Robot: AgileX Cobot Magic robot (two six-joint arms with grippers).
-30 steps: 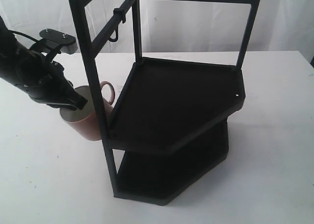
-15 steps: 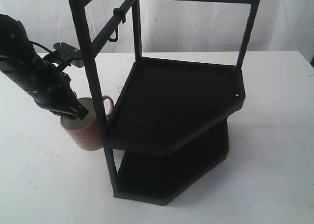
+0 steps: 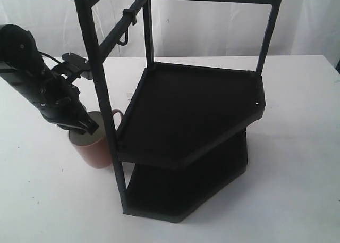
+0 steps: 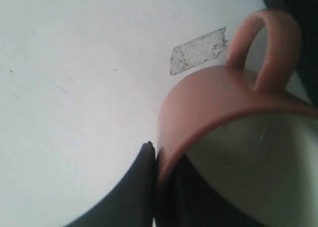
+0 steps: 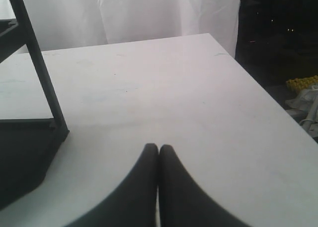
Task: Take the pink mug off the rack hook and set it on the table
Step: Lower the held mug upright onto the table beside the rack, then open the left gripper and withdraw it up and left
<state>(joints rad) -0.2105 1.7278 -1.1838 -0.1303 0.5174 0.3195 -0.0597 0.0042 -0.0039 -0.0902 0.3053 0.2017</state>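
In the exterior view, the pink mug (image 3: 95,150) is low on the outer side of the rack (image 3: 191,110), just beside the rack's front post (image 3: 106,120). Its mouth faces up, so its long axis is nearly upright. Its handle (image 3: 118,114) turns toward the post. The rack hook (image 3: 123,38) hangs bare on the top bar, well above the mug. The left gripper (image 3: 85,127) comes down slanted from the side away from the rack and meets the mug at the rim, so the mug lies under it and toward the rack. I cannot tell if the mug's base touches the table (image 3: 37,200) or is just above it.

In the left wrist view, the gripper (image 4: 159,187) is closed tight on the mug (image 4: 208,103) wall: one finger (image 4: 134,192) is outside and the other is inside the cream-white hollow. The handle (image 4: 278,43) points away from the fingers, toward the dark rack. A grey tape patch (image 4: 198,50) lies on the table (image 4: 74,88) near the mug.

In the right wrist view, the right gripper (image 5: 158,152) has its fingers pressed together with nothing between them. It is over the bare table (image 5: 149,88), beyond a rack post (image 5: 39,73), and no mug shows there. I judge the left arm must finish the work: seat the mug flat, then let go.
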